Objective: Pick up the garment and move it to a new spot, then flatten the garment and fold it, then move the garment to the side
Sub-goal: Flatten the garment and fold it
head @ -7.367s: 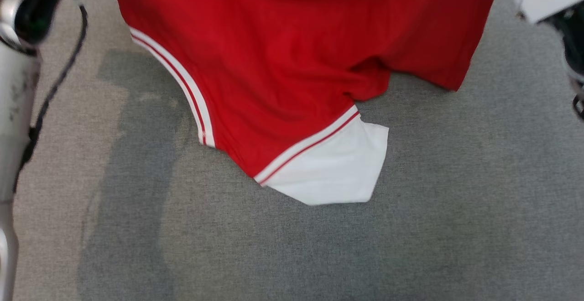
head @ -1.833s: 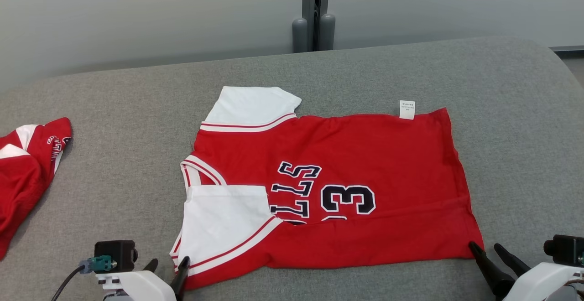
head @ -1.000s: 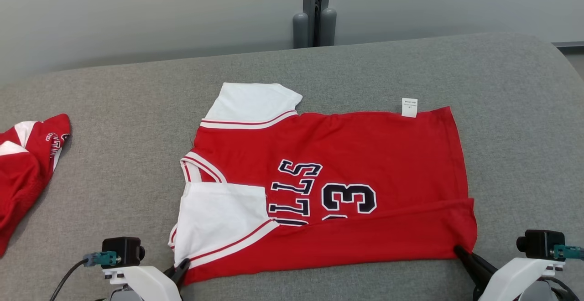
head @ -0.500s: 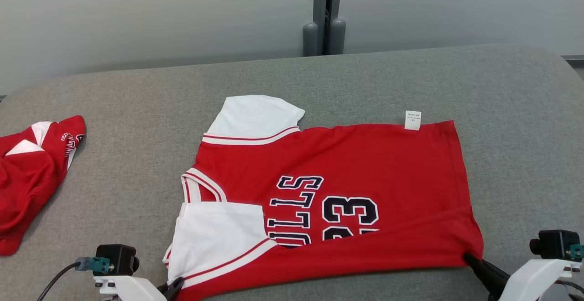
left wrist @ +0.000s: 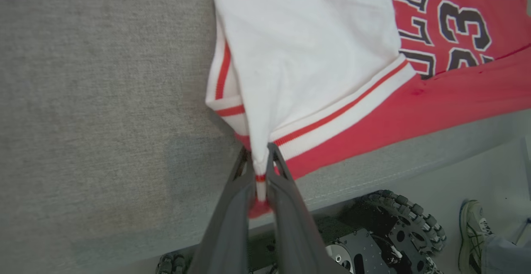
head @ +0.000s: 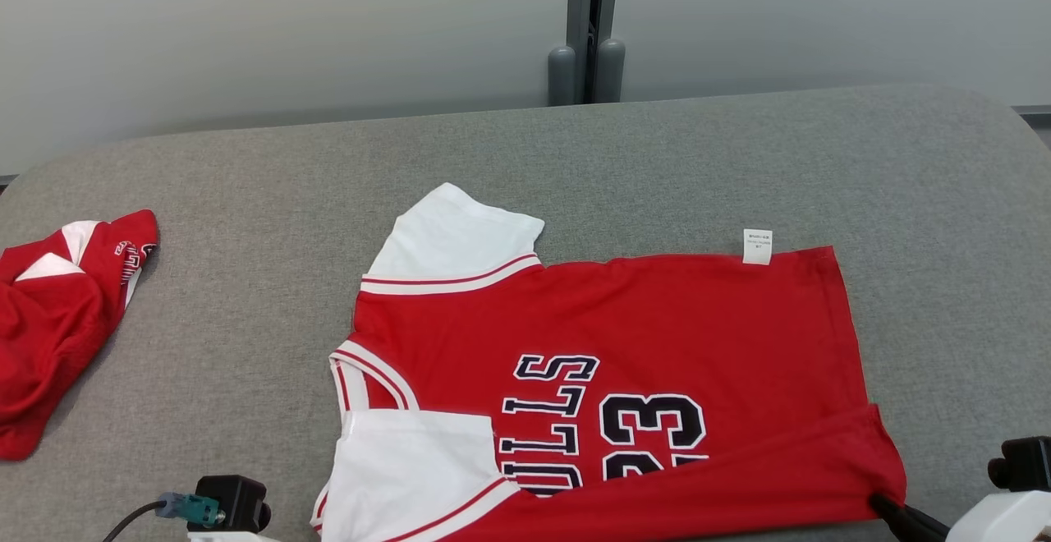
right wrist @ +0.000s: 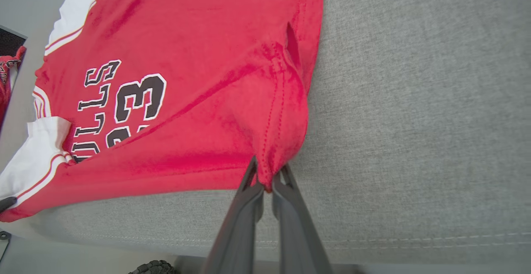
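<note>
Lying flat on the grey fabric-covered bench [head: 246, 197], the red short-sleeved jersey with white sleeves [head: 657, 320] sits centre to right, with its neck toward the robot's left and its hem toward the right. The near long edge is raised and drawn over the front, covering the first letter of the black lettering and the lower part of the "23". The head view cuts off the near edge and near sleeve at the frame bottom.

Left hand [left wrist: 260, 164]: fingers pinched together on the near white sleeve at its red-striped trim, by the bench's front edge.
Right hand [right wrist: 269, 174]: clamped on the near hem corner, cloth bunched between the fingers.
How many layers each pinch takes: cannot tell.

A small white label [head: 757, 246] sticks out at the far hem corner. A crumpled red-and-white garment [head: 57, 320] lies at the bench's left end, partly cut off and apparently of similar make.

Left wrist view, below the bench edge: a black wheeled base [left wrist: 373, 232] and a person's pale shoe [left wrist: 473, 232].
</note>
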### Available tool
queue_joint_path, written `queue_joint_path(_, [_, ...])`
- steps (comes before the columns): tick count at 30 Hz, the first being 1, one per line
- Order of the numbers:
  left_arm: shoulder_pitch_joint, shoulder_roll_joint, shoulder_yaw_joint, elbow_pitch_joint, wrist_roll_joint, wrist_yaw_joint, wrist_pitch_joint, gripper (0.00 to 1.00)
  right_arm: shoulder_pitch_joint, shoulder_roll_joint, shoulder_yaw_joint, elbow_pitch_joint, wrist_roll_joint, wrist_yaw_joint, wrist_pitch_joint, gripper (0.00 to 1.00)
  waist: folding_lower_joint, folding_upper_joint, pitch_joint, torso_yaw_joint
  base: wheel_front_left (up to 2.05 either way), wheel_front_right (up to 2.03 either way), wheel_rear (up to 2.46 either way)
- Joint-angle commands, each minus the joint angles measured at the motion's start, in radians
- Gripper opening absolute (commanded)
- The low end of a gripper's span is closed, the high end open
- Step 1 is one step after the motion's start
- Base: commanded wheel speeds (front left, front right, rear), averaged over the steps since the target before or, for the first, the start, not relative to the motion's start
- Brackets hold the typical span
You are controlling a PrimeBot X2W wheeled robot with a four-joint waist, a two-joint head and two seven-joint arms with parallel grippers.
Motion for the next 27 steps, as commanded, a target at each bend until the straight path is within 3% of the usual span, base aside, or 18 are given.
queue_joint_path(1, [0.002,0.008,0.004,-0.001,-0.002,0.003,0.001,0.0,0.014,0.006,-0.018,-0.016,-0.024,0.0,0.012,0.0,0.0,0.0,0.001,-0.001,0.0,0.0,0.0])
queue_joint_path(2, [0.002,0.006,0.003,-0.001,-0.003,0.005,0.002,0.0,0.01,0.014,-0.028,-0.028,-0.042,0.0,0.009,0.38,0.0,0.0,0.001,-0.002,0.0,0.0,0.0])
queue_joint_path(3, [0.001,0.005,0.001,0.0,-0.003,0.004,0.004,0.0,0.009,0.025,-0.037,-0.036,-0.053,0.0,0.012,1.0,0.0,0.0,0.001,-0.002,0.0,0.0,0.0])
queue_joint_path(4, [-0.002,0.007,-0.006,0.002,0.002,-0.001,0.01,0.34,0.01,0.036,-0.041,-0.038,-0.063,0.0,0.023,1.0,0.0,0.0,0.001,-0.003,0.0,0.0,0.0])
queue_joint_path(5, [-0.005,0.007,-0.01,0.004,0.004,-0.005,0.014,0.93,0.012,0.044,-0.045,-0.042,-0.07,0.0,0.029,1.0,0.0,0.0,0.0,-0.003,0.0,0.0,0.0])
queue_joint_path(6, [-0.007,0.007,-0.012,0.005,0.004,-0.009,0.019,1.0,0.013,0.049,-0.048,-0.048,-0.077,0.0,0.035,1.0,0.0,0.0,0.0,-0.004,0.0,0.0,0.0])
queue_joint_path(11, [-0.017,0.005,0.001,0.018,0.019,0.006,-0.01,1.0,0.02,0.072,-0.065,-0.069,-0.096,0.0,0.059,1.0,0.0,0.0,-0.001,-0.005,0.0,0.0,0.0])
queue_joint_path(17, [-0.04,0.014,-0.005,0.005,0.05,-0.007,-0.018,1.0,0.016,0.082,-0.077,-0.094,-0.106,0.0,0.059,1.0,0.0,0.0,-0.005,-0.009,0.0,0.0,0.0])
queue_joint_path(23, [-0.144,0.026,0.005,0.021,0.141,-0.013,-0.05,1.0,-0.034,0.078,-0.089,-0.12,-0.142,0.0,-0.031,1.0,0.0,0.0,0.003,-0.017,0.0,0.0,0.0])
queue_joint_path(27, [-0.249,0.025,0.021,0.06,0.191,-0.042,-0.062,1.0,-0.102,0.078,-0.099,-0.102,-0.174,0.0,-0.113,1.0,0.0,0.0,0.026,-0.033,0.0,0.0,0.0])
